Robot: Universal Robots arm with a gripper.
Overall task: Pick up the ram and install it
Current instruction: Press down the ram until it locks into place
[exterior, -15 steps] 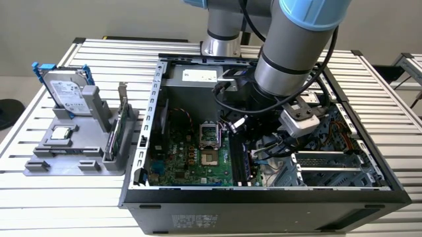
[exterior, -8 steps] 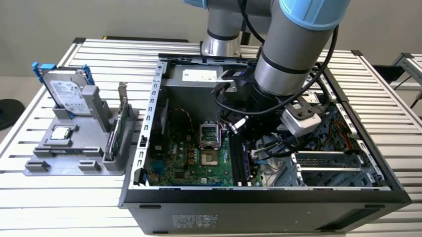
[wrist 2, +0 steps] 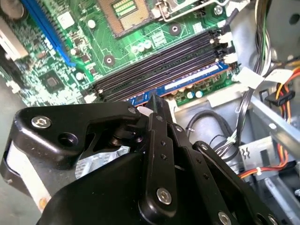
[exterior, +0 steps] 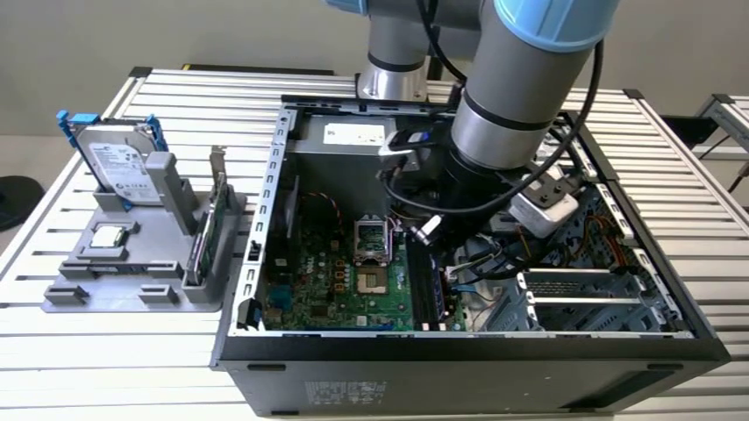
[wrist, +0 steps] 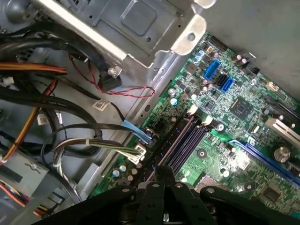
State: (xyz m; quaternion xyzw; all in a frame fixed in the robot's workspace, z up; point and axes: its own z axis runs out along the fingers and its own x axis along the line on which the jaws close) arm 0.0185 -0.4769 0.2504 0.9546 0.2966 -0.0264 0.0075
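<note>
In the second wrist view my gripper [wrist 2: 153, 101] is low over the motherboard's memory slots [wrist 2: 154, 70]. Its fingertips are drawn together on the top edge of the ram [wrist 2: 192, 82], close to one end. The ram is a long thin stick showing a blue face, standing in the slot nearest the board's edge. In the first wrist view the gripper [wrist: 164, 171] hangs over the same slots [wrist: 185, 138], fingers together. In the exterior view the arm [exterior: 503, 114] reaches down into the open computer case [exterior: 468, 346] and hides the fingers.
Bundles of cables [wrist: 70, 140] and a metal drive cage [exterior: 585, 289] crowd the side of the case beside the slots. The processor socket [exterior: 372, 241] lies just past them. On the exterior view's left a grey holder [exterior: 117, 289] carries a hard drive [exterior: 117, 162], a square chip [exterior: 109, 235] and a green board [exterior: 203, 246].
</note>
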